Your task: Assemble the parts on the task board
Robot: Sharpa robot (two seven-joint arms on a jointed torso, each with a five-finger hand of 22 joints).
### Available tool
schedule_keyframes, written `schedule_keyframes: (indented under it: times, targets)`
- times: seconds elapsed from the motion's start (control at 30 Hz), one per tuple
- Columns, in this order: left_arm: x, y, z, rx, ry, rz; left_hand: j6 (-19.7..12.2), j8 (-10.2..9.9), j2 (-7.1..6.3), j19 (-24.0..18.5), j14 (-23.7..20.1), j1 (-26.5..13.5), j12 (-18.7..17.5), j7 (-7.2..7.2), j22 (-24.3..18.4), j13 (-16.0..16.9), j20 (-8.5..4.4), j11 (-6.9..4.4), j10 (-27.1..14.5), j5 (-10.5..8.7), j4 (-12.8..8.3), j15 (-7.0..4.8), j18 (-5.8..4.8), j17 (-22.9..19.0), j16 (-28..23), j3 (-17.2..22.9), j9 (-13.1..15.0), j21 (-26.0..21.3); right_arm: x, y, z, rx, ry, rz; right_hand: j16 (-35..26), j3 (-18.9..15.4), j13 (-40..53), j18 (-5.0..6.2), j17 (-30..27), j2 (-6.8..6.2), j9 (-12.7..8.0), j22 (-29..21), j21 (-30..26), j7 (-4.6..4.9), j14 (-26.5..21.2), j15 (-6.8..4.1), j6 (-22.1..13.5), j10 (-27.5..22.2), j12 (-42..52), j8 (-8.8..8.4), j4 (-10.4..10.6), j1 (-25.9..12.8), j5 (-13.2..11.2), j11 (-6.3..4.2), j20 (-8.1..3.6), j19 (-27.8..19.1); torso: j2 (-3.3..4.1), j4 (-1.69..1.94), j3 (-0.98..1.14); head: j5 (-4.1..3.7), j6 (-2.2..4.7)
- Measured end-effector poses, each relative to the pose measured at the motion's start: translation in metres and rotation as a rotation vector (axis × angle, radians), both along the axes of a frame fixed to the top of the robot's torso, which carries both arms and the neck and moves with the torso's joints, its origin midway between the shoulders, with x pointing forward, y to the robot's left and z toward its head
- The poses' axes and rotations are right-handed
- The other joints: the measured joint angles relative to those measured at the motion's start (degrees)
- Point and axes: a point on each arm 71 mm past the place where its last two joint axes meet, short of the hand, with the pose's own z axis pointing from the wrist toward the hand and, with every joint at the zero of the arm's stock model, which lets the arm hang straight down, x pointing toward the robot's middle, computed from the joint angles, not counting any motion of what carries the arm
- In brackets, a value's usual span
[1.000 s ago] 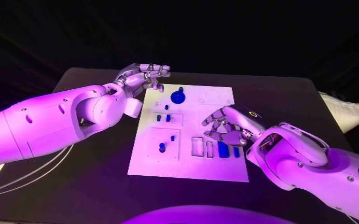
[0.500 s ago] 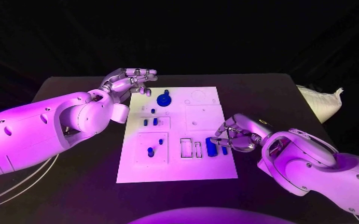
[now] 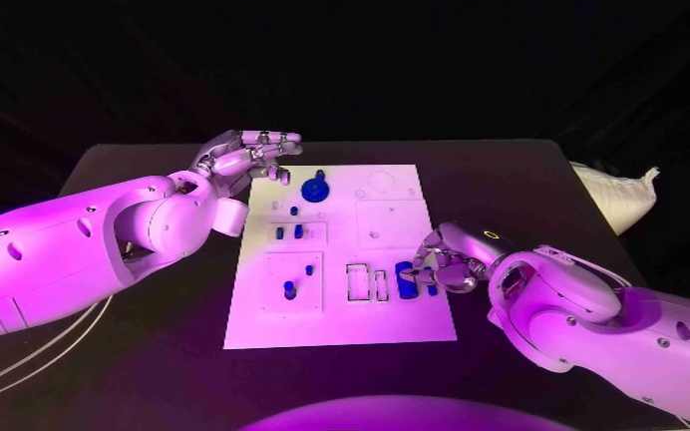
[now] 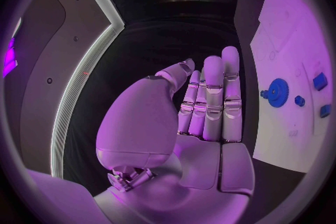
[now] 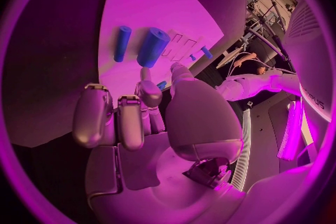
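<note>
The white task board (image 3: 338,311) lies mid-table. A blue gear (image 3: 315,190) sits near its far edge, small blue pegs (image 3: 289,233) stand below it, and two more blue pieces (image 3: 298,281) stand in the near left panel. Two blue blocks (image 3: 407,279) lie at the near right. My right hand (image 3: 449,263) hovers at the board's right edge beside them, fingers loosely bent and holding nothing. In the right wrist view its fingertips (image 5: 145,74) stop just short of a thick blue cylinder (image 5: 153,46). My left hand (image 3: 254,157) floats flat and empty at the board's far left corner.
A white bag (image 3: 615,197) lies at the table's right edge. Dark tabletop (image 3: 144,351) runs all round the board. In the left wrist view the gear (image 4: 278,92) and the board (image 4: 287,56) lie beside my flat left hand (image 4: 210,106).
The camera has shifted. My right hand has gone from over the board's right half to its right edge, beside the blue blocks. The left hand keeps its place at the far left corner.
</note>
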Motion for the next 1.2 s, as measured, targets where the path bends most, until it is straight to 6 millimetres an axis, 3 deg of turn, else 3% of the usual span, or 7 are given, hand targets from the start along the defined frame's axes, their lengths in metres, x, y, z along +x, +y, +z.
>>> schedule_keyframes:
  times: [0.47, 0.63, 0.93, 1.07, 1.2]
  targets:
    - [0.0, 0.0, -0.001, 0.0, 0.002, -0.003, 0.0, 0.0, 0.0, 0.0, 0.0, 0.0, 0.0, 0.0, 0.0, 0.0, 0.0, 0.0, 0.0, 0.0, 0.0, 0.0, 0.0, 0.0, 0.0, 0.0, 0.0, 0.0, 0.004, 0.006, -0.01, -0.105, 0.004, 0.024, 0.23, -1.99, 0.99, 0.01, -0.01, 0.68, 1.57, 0.25, 0.21, 0.14, 0.0, 0.0, -1.16, -0.22, 0.0, 1.07, 0.21, -0.68, -1.46, 0.21, 0.21, 0.2, 0.04, 0.41, -0.1, -0.21, -0.4]
    - [0.0, 0.0, -0.001, 0.0, 0.004, -0.005, 0.0, 0.0, 0.0, 0.0, -0.21, 0.0, 0.28, 0.0, -0.06, 0.0, 0.0, 0.12, -0.13, 0.0, 0.0, -0.21, 0.0, -0.03, 0.0, 0.0, 0.0, -0.25, 0.006, 0.007, -0.015, -0.128, 0.016, 0.027, 0.23, -2.36, 1.3, 0.01, -0.01, 1.8, 2.11, 0.24, 0.21, 0.14, 0.0, 0.0, -1.16, -0.22, 0.0, 1.46, 0.16, -1.21, -1.46, 0.21, 0.2, 0.2, 0.07, 0.56, -0.15, -0.26, -0.52]
    - [-0.001, -0.001, -0.001, 0.0, 0.01, -0.013, 0.0, 0.0, 0.0, 0.0, -0.21, 0.0, 0.42, 0.0, -0.1, 0.0, 0.0, 0.22, -0.22, 0.0, 0.0, -0.21, 0.0, -0.06, 0.0, 0.0, 0.0, -0.24, 0.012, 0.009, -0.021, -0.148, 0.035, 0.024, 0.22, -2.82, 1.59, 0.01, -0.02, 2.03, 2.86, 0.24, 0.21, 0.11, 0.0, 0.0, -1.11, -0.21, -0.01, 2.22, 0.02, -0.98, -1.68, 0.21, 0.2, 0.2, 0.07, 0.79, -0.24, -0.38, -0.81]
    - [-0.001, -0.001, -0.002, 0.0, 0.013, -0.015, 0.0, 0.0, 0.0, 0.0, -0.21, 0.0, 0.42, 0.0, -0.1, 0.0, 0.0, 0.22, -0.22, 0.0, 0.0, -0.21, 0.0, -0.06, 0.0, 0.0, 0.0, -0.24, 0.013, 0.01, -0.021, -0.148, 0.037, 0.025, 0.22, -2.95, 2.06, 0.01, -0.02, 2.89, 3.38, 0.3, 0.21, -0.09, 0.0, 0.0, -1.37, -0.21, -0.01, 2.42, -0.11, -0.12, -1.68, 0.21, 0.2, 0.2, 0.06, 0.82, -0.27, -0.38, -0.88]
    - [-0.001, -0.001, -0.002, 0.0, 0.015, -0.018, 0.0, 0.0, 0.0, 0.0, -0.22, 0.0, 0.42, 0.0, -0.1, 0.0, 0.0, 0.22, -0.22, 0.0, 0.0, -0.21, 0.0, -0.06, 0.0, 0.0, 0.0, -0.24, 0.012, 0.011, -0.021, -0.142, 0.035, 0.024, 0.21, -3.4, 2.68, 0.01, -0.02, 3.64, 4.27, 0.44, 0.21, 0.01, 0.0, 0.01, -1.86, -0.22, 0.29, 3.09, -0.08, 0.63, 1.0, 0.21, 0.2, 0.2, 0.05, 0.88, -0.32, -0.49, -0.94]
